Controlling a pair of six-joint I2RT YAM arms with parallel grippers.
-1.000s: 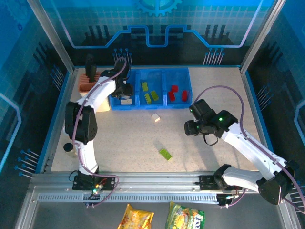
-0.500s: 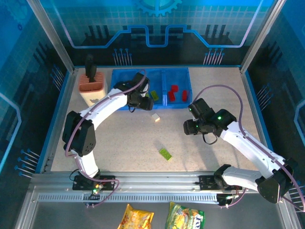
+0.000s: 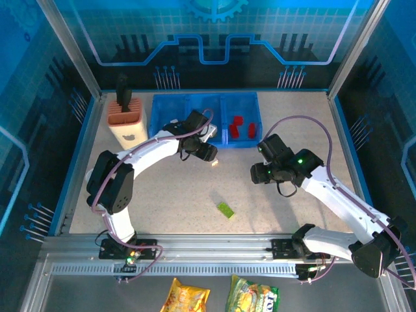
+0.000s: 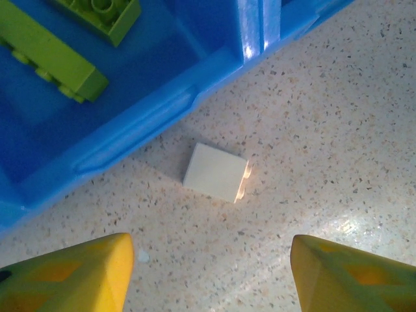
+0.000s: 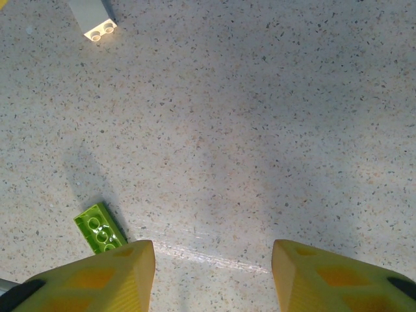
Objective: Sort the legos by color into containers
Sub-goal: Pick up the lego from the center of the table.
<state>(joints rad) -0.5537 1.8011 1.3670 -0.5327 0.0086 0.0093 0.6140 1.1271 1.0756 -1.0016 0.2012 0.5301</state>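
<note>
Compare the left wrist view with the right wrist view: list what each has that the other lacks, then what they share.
Left wrist, not right wrist: the blue tray with two lime green bricks in one compartment. Right wrist, not left wrist: a loose lime green brick lying on the speckled table. Both: the cream-white brick, lying on that table outside the tray.

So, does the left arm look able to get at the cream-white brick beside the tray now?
Probably yes. The left gripper hangs open just above the cream-white brick, which lies free on the table. Only the tray wall stands close beside it.
</note>
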